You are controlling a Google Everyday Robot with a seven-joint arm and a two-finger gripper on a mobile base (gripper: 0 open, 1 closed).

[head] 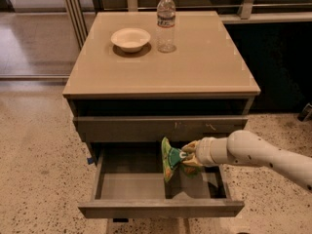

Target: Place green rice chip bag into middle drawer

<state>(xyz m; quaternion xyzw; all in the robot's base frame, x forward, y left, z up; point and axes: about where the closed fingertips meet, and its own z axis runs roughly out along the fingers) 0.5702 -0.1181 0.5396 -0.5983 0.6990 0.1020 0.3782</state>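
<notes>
Obs.: the wide, shallow grey-brown middle drawer stood pulled well out of the square, tan-topped grey cabinet. Its plain front faced the camera and most of its floor was exposed.

The glossy, wrinkled green rice chip bag hung upright on edge inside the drawer opening, right of centre. Its upper end was level with the bottom of the closed drawer front above, and its lower end reached down toward the drawer floor. Whether the bag touched the floor could not be told.

The two-finger gripper was just to the right of the bag, over the right part of the open drawer. It was clenched on the bag's right edge, with green wrapper showing between and below the pads. The white, smooth-shelled robot arm came in from the lower right and crossed above the drawer's right wall.

The closed grey drawer front directly above carried a few small white scratch marks near its right half. Above it was a dark, open gap under the cabinet top.

On the top, toward the back, a shallow cream-coloured round bowl sat left of centre. A clear plastic water bottle with a white cap stood upright just beside it on the right, apart from it.

The cabinet rested on a speckled beige terrazzo floor. A small blue scrap showed at the drawer's left rear corner.
</notes>
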